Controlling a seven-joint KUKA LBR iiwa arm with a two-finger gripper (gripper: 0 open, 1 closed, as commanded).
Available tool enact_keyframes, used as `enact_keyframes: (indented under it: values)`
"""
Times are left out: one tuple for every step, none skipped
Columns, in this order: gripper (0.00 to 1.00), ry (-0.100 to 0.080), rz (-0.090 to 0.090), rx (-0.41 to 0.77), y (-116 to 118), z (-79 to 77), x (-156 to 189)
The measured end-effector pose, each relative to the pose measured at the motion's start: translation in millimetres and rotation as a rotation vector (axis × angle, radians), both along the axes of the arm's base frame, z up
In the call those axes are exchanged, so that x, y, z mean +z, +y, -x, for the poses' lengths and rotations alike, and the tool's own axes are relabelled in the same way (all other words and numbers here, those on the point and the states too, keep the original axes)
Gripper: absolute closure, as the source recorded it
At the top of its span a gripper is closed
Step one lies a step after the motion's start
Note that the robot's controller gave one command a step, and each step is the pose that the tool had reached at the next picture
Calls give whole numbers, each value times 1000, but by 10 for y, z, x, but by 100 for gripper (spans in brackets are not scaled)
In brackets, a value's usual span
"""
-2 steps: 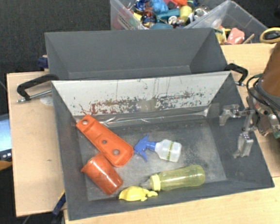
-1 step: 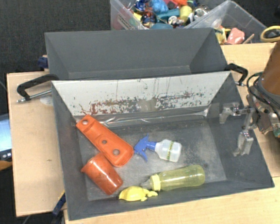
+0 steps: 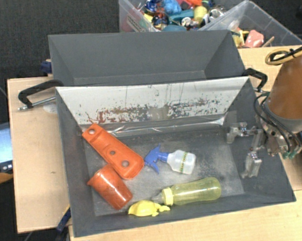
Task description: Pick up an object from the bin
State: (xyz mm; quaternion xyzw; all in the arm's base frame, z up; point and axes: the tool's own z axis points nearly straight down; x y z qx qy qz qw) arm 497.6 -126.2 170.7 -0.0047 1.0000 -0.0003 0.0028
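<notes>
Your gripper (image 3: 252, 161) hangs at the right end of the bin (image 3: 73, 166), over bare floor just beside the right wall; nothing shows between the jaws, and you cannot tell from this angle whether they stand wide or narrow; no pick made yet. Nearest thing is the yellow-green bottle (image 3: 195, 191), on its side along the front wall, cap end to the left; the spray bottle (image 3: 171, 161) with the blue nozzle lies mid-floor, a bit farther off; the orange bracket (image 3: 111, 151), orange cup (image 3: 109, 187) and small yellow toy (image 3: 145, 209) sit close together at the left. Risks, as a judgement: drop where you are and you close on nothing or scrape the right wall; go for the yellow-green bottle and it may roll, being round and smooth; it lies near the front wall, so one jaw may lack room.
</notes>
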Motion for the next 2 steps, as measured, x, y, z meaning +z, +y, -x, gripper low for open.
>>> enact_keyframes:
  values:
    - [0, 3, -3, -178, 331, -116, -298]
    - [0, 4, -2, -175, 540, -157, 209]
